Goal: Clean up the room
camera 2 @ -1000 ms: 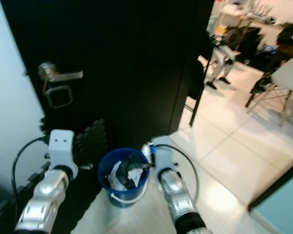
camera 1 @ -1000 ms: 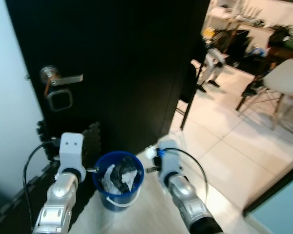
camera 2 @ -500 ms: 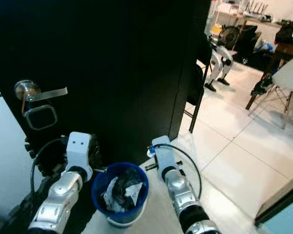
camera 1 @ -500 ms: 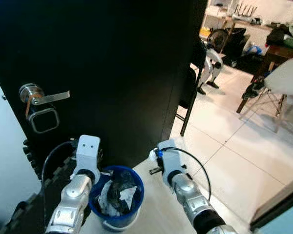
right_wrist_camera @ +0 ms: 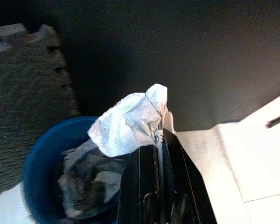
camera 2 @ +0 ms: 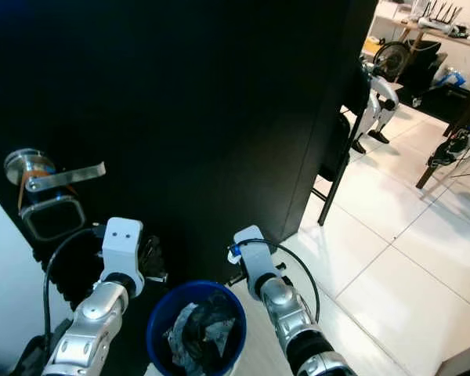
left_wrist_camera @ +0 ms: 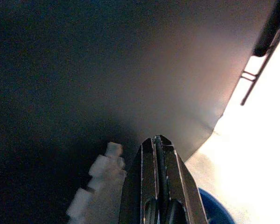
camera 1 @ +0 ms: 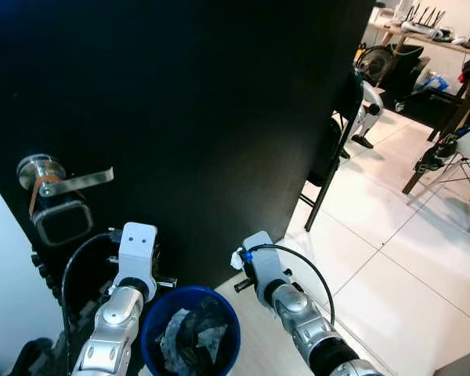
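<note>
Holding a crumpled white paper (right_wrist_camera: 130, 119), the right gripper (right_wrist_camera: 158, 154) is clamped just above the blue bucket (camera 1: 189, 337), already part-filled with rubbish. Dropping it remains, seemingly. The left gripper (left_wrist_camera: 157, 149) is closed, empty.

I've got both silver arms reaching forward and low, left gripper (left_wrist_camera: 158, 175) with fingers pressed together, right gripper (right_wrist_camera: 159, 172) pinching crumpled white paper (right_wrist_camera: 130, 123).

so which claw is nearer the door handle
Left. The left claw is at the blue bucket's side below the door handle; the right claw is across the bucket.
</note>
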Controlling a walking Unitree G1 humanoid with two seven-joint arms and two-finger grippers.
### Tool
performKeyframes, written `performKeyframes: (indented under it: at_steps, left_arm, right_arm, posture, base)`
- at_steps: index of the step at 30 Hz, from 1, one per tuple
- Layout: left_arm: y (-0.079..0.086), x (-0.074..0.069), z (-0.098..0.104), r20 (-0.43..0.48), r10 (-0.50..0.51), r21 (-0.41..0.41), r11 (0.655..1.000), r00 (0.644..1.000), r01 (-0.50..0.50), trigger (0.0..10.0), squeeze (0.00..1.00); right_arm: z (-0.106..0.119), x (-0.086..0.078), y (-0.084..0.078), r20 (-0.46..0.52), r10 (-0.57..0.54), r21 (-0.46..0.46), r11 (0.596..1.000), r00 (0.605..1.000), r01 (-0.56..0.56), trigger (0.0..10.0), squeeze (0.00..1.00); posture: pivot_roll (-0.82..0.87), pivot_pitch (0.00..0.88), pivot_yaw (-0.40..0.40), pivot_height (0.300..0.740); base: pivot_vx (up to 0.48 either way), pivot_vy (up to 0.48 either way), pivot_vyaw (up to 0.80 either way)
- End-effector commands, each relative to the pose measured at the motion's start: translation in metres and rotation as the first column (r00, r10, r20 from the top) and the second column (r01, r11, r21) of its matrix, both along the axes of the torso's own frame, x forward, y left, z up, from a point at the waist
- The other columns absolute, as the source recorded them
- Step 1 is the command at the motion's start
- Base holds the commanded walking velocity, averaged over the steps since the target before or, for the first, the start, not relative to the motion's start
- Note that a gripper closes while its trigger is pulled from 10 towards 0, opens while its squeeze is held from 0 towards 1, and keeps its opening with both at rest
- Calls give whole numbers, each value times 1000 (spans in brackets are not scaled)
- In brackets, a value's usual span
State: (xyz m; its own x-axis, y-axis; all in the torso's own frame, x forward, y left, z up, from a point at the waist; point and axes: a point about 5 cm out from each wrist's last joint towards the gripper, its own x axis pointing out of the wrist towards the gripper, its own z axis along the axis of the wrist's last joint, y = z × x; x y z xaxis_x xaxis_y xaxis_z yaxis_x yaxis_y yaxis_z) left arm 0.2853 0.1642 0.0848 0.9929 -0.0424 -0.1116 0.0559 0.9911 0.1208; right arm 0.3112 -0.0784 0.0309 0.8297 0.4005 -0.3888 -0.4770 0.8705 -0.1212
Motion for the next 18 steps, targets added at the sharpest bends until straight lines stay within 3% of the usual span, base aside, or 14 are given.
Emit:
performKeyframes:
  at_steps: [1, 4, 7, 13, 14, 17, 18]
  left_arm:
    - [-8, 0, -2, -10, -58, 61, 996, 998, 58, 10000, 0]
    - [-9, -1, -3, -12, -65, 73, 995, 998, 66, 10000, 0]
    - [-14, -5, -7, -43, -155, 164, 973, 987, 160, 10000, 0]
    - [-17, -12, -12, -87, -230, 231, 942, 969, 244, 10000, 0]
    - [-18, -22, -16, -121, -304, 290, 900, 945, 326, 10000, 0]
    - [-17, -29, -18, -145, -347, 319, 870, 927, 375, 10000, 0]
    - [-14, -36, -20, -172, -380, 351, 838, 909, 417, 10000, 0]
  right_arm:
    - [-2, 0, -5, -15, 24, -21, 999, 1000, -25, 10000, 0]
    - [-3, 0, -5, -18, 32, -22, 999, 999, -33, 10000, 0]
    - [-13, -5, -5, -91, 106, -96, 989, 990, -115, 10000, 0]
    - [-20, -9, -5, -148, 119, -118, 983, 982, -137, 10000, 0]
    - [-25, -12, -3, -180, 123, -127, 981, 976, -147, 10000, 0]
    - [-27, -14, 0, -193, 132, -130, 979, 972, -159, 10000, 0]
    - [-28, -16, 5, -200, 142, -131, 977, 969, -170, 10000, 0]
  posture:
    - [140, 53, -108, 740]
    - [140, 53, -108, 740]
    - [142, 94, -123, 740]
    - [141, 120, -132, 740]
    - [142, 206, -157, 740]
    - [145, 235, -165, 740]
    - [150, 273, -177, 740]
  base:
    - [0, 0, 0]
    - [0, 0, 0]
    - [0, 0, 0]
    - [0, 0, 0]
    - [0, 0, 0]
    - [0, 0, 0]
    - [0, 0, 0]
